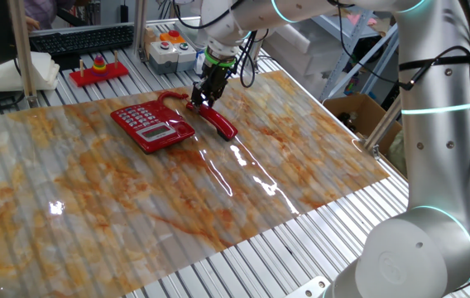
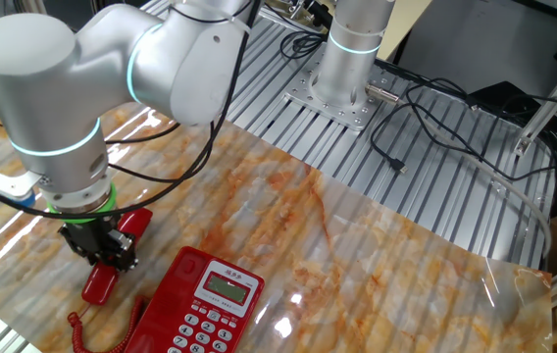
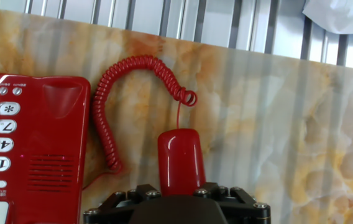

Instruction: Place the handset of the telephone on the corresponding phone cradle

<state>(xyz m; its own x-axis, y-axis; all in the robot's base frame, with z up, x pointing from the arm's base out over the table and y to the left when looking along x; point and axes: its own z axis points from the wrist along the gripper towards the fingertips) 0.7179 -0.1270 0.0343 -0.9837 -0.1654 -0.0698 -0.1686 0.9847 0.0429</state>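
The red telephone [image 1: 152, 126] lies flat on the marbled mat, keypad up. Its cradle [image 1: 174, 118] is the bare red strip on the side facing the handset; it also shows in the hand view [image 3: 61, 143]. The glossy red handset [image 1: 221, 124] lies on the mat just right of the telephone, joined by a coiled red cord [image 3: 111, 106]. My gripper [image 1: 202, 98] is low over the handset's far part, fingers closed round it. In the other fixed view the gripper [image 2: 104, 253] straddles the handset [image 2: 100, 284]. In the hand view one handset end [image 3: 181, 160] sticks out past the gripper body.
A red tray with coloured rings [image 1: 98, 70], a button box [image 1: 169, 45] and a keyboard [image 1: 82, 37] stand behind the mat. A cardboard box [image 1: 355, 112] sits off the table's right edge. Cables lie on the slatted table [image 2: 426, 147].
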